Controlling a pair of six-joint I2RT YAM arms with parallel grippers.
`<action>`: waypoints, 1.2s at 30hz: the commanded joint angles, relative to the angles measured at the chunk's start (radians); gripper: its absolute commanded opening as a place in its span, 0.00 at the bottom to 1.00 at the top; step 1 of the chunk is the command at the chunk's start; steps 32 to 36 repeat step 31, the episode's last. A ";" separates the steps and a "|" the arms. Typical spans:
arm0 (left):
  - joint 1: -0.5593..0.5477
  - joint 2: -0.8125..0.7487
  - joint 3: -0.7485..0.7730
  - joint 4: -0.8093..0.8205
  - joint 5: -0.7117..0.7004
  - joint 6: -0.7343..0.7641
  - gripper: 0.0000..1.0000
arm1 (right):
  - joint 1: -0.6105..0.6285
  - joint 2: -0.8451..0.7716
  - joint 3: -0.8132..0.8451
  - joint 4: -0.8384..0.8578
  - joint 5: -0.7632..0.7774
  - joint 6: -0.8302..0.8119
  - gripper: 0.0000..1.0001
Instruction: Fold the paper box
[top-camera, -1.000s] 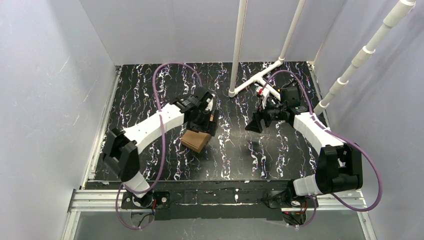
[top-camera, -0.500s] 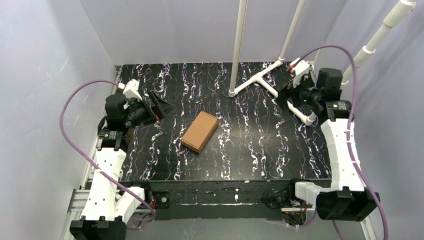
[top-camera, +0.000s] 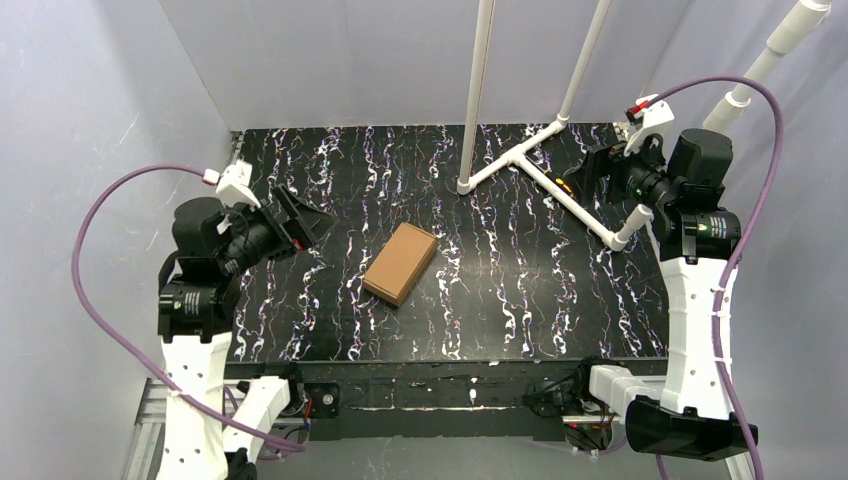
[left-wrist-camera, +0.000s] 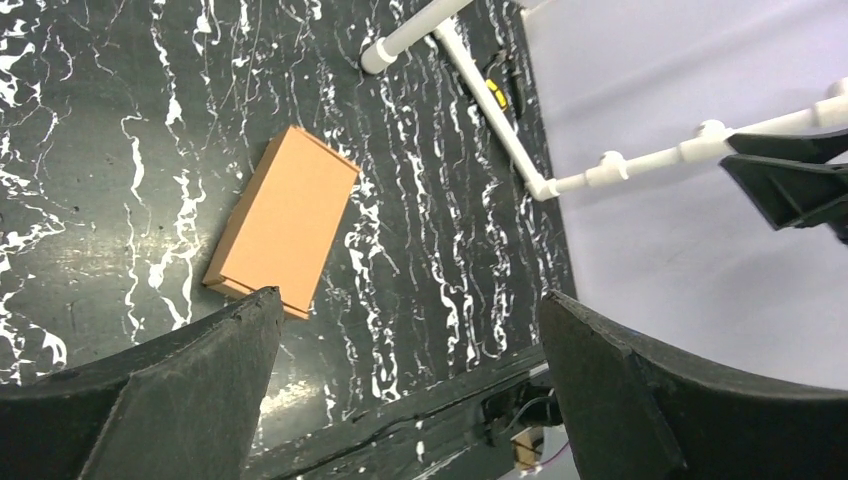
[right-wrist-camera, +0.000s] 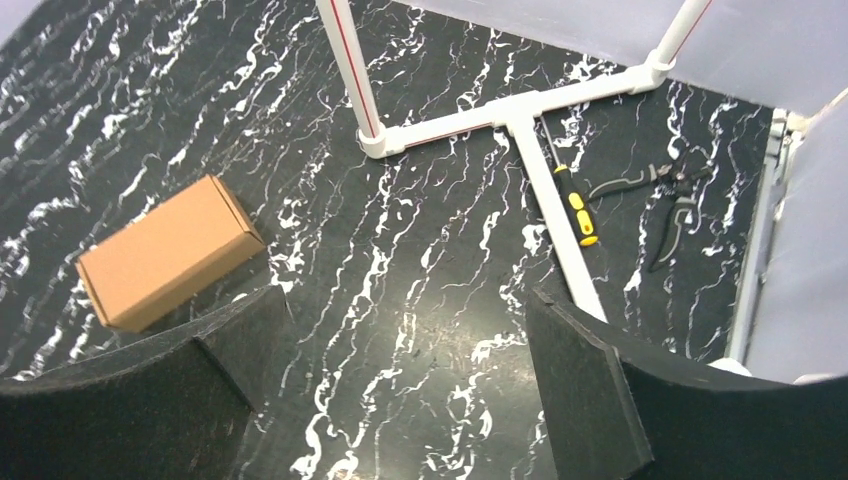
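The paper box is a closed flat brown cardboard mailer lying alone on the black marbled table, near its middle. It also shows in the left wrist view and the right wrist view. My left gripper is open and empty, raised at the left side, well clear of the box; its wide gap shows in its wrist view. My right gripper is open and empty, raised at the far right, well away from the box; it shows in its wrist view.
A white PVC pipe frame stands at the back right with upright poles. A yellow-handled screwdriver and black pliers lie beside the pipe. Grey walls close in the table on three sides.
Both arms have pulled back from the middle to the sides and risen. The left gripper, which was over the box, has let it go. The box lies still.
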 joint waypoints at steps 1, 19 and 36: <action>0.004 -0.029 0.062 -0.057 -0.040 -0.081 0.98 | -0.030 -0.017 0.042 0.016 -0.021 0.142 0.98; -0.008 -0.023 0.098 -0.117 0.055 0.001 0.98 | -0.124 -0.060 -0.005 0.029 -0.120 0.178 0.98; -0.010 -0.023 0.107 -0.150 0.020 0.064 0.98 | -0.126 -0.074 -0.048 0.049 -0.118 0.173 0.99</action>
